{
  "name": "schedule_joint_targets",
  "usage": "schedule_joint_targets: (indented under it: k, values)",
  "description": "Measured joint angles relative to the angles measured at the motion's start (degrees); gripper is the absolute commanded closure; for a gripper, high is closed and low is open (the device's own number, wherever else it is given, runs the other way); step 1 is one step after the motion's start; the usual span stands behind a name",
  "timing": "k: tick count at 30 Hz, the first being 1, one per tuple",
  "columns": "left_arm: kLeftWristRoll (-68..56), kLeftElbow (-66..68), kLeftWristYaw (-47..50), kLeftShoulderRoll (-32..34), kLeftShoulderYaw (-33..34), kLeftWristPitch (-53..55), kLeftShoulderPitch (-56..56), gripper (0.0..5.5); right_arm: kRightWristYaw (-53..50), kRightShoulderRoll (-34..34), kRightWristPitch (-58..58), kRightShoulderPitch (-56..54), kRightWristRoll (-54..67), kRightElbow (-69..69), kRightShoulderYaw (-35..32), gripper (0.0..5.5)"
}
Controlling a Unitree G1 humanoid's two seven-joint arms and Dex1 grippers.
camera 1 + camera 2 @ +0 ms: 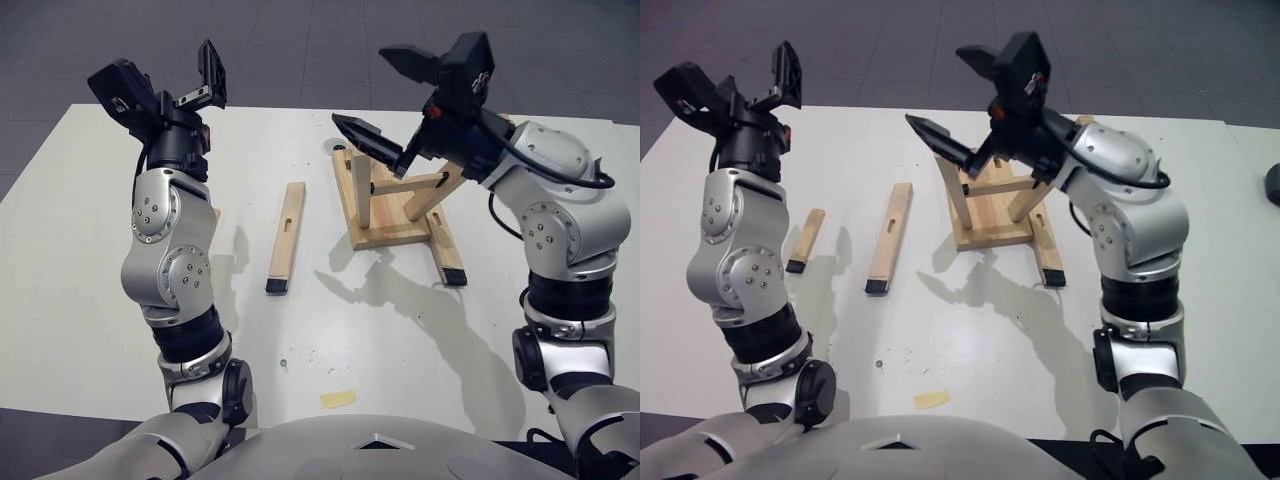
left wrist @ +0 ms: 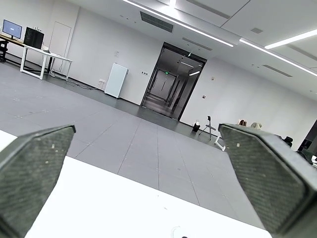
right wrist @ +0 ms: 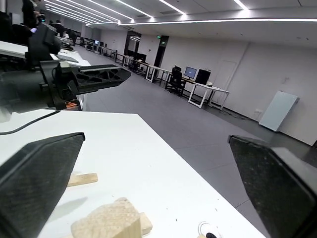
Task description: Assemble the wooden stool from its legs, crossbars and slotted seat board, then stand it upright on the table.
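Left eye view has the stool partly built: a sub-assembly [image 1: 385,238] sits just right of centre frame on the table [image 1: 80,200], with two legs standing up from a flat board and a crossbar [image 1: 412,184] between them. A slotted leg [image 1: 286,237] lies loose at centre, a black-tipped leg [image 1: 447,258] lies just beside the board at its lower right, and a short piece [image 1: 805,240] lies at left. The left gripper [image 1: 160,80], upper left, and the right gripper [image 1: 360,85], above the sub-assembly, are both spread apart and empty. By my reckoning the loose parts remain to be fitted, then the stool stood upright.
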Motion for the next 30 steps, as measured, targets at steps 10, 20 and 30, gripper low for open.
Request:
schedule_joint_targets:
  k: [10, 20, 30]
  values:
    - [-0.1, -0.4, 1.0, -1.5, -1.0, 1.6, 0.1, 0.1, -10.5, 3.3, 13.3, 5.9, 1.6, -11.8, 1.8, 1.7]
    - [0.0, -0.4, 1.3, -1.9, -0.9, 1.7, 0.5, 0.1, -13.3, 3.8, 17.6, 7.1, 3.2, -13.7, 2.0, 3.27]
    - [0.0, -0.4, 1.7, -1.8, -0.3, 1.7, 0.5, 0.1, -12.3, 1.6, 17.6, 6.8, 3.1, -13.4, 2.1, 3.62]
